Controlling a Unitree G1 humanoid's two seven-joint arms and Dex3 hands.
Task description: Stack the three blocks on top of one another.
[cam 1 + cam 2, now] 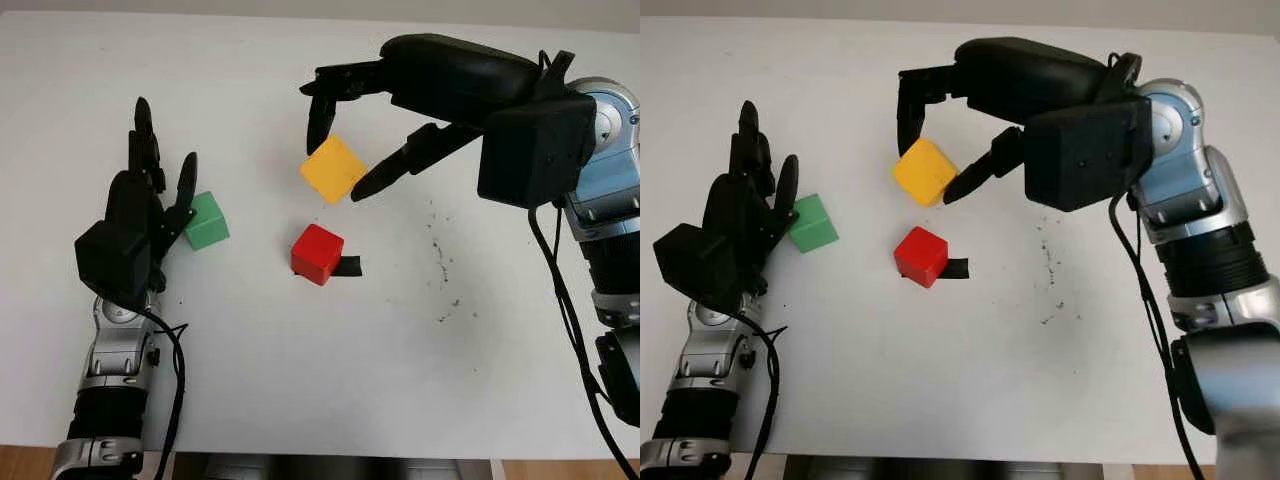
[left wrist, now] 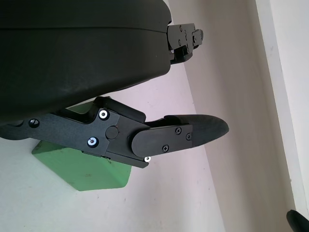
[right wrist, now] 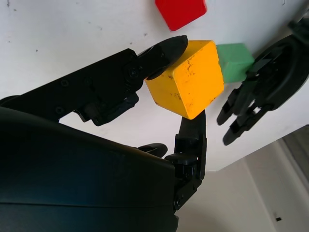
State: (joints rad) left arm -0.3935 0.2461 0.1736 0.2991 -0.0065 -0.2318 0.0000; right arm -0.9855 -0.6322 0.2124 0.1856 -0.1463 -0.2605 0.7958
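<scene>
Your right hand (image 1: 338, 150) holds the yellow block (image 1: 333, 168) pinched between its fingertips (image 3: 166, 48), one finger on the far face and another on the near-right face. The block is tilted, one corner pointing down, and it is off the white surface (image 1: 300, 380). In the head views it sits just beyond the red block (image 1: 318, 253) and slightly to the right of it, not touching it. The right wrist view confirms a gap between the two.

The red block rests on the surface near the middle. A short strip of black tape (image 1: 347, 266) lies on the surface touching its right side.

The green block (image 1: 207, 220) rests on the surface to the left of the red one, well apart from it. Your left hand (image 1: 150, 195) stands just beside the green block on its left, open and holding nothing. In the left wrist view one finger (image 2: 183, 133) reaches across the top of the green block (image 2: 82, 166); whether it touches the block cannot be told from these pictures.

No block is on top of another: red and green are each alone on the surface, and yellow is held in the air.

A scatter of small dark specks (image 1: 440, 255) marks the surface to the right of the red block, under the right forearm. A black cable (image 1: 565, 300) hangs from the right wrist camera housing down along the arm.
</scene>
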